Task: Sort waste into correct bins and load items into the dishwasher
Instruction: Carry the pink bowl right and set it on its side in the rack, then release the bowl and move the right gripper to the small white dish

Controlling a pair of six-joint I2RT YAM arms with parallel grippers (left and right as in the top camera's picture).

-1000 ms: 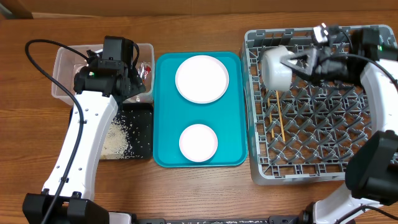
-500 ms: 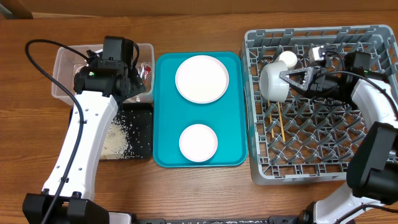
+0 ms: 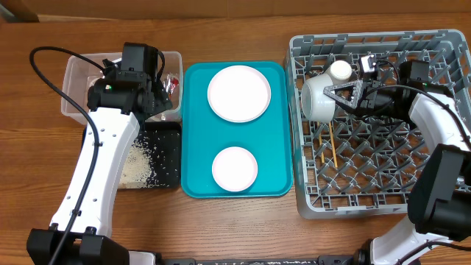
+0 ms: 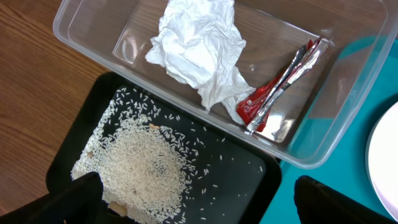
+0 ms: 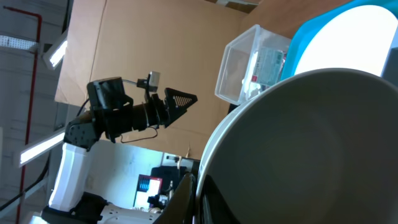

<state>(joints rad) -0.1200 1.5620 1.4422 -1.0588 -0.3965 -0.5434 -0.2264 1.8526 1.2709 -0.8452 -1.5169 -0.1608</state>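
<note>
Robotics lab test bench, white left arm (image 3: pixel 99 169) and right arm (image 3: pixel 441 121) trailing a black cable (image 3: pixel 51 55) over a wood-grain table (image 3: pixel 235 228), staged grey dish rack (image 3: pixel 303 147) and teal tray (image 3: pixel 199 147), cardboard panel (image 5: pixel 155 43), strip light (image 5: pixel 56 53), glowing monitor (image 5: pixel 146 185) behind.

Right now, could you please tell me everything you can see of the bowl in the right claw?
The bowl is plain white, smooth and glossy, like ceramic or hard plastic. It is tipped onto its side, not upright, over the far left part of the rack, right beside the small cup. The right claw is shut on its rim. From the wrist view its inside looks empty. Whether it rests on the pegs I cannot tell.
</note>
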